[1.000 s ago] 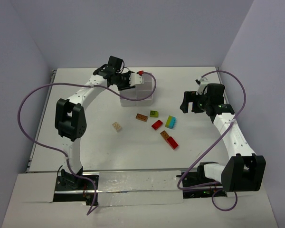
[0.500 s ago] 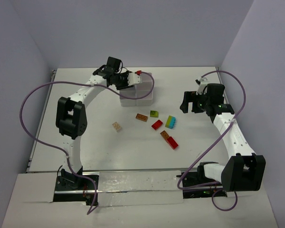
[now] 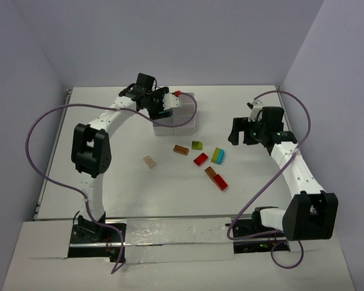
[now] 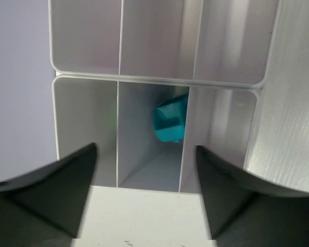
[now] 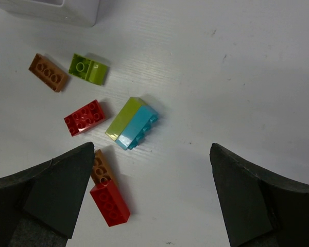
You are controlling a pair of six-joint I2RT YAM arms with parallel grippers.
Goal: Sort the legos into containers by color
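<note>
The white tray of containers point(image 3: 185, 123) stands at the back of the table. My left gripper point(image 3: 164, 105) hovers at its left side, open and holding nothing. In the left wrist view the gripper point(image 4: 146, 150) faces the tray's dividers point(image 4: 154, 81), and a cyan lego point(image 4: 170, 119) lies in the middle compartment ahead. My right gripper point(image 3: 238, 131) is open above the table to the right of the loose legos. Below the right gripper point(image 5: 152, 149) lie a lime-and-cyan lego point(image 5: 132, 122), a red one point(image 5: 85, 117), a lime one point(image 5: 88, 69) and an orange-brown one point(image 5: 48, 72).
An orange-brown brick point(image 5: 99, 167) and a red brick point(image 5: 109, 203) lie end to end near my right gripper's left finger. A tan brick point(image 3: 149, 162) sits apart to the left. A small red connector point(image 3: 178, 93) shows on my left gripper's cable. Purple cables loop beside both arms.
My left gripper's jaws have spread apart at the tray. The right gripper has shifted slightly left, still open. The loose bricks have not moved.
</note>
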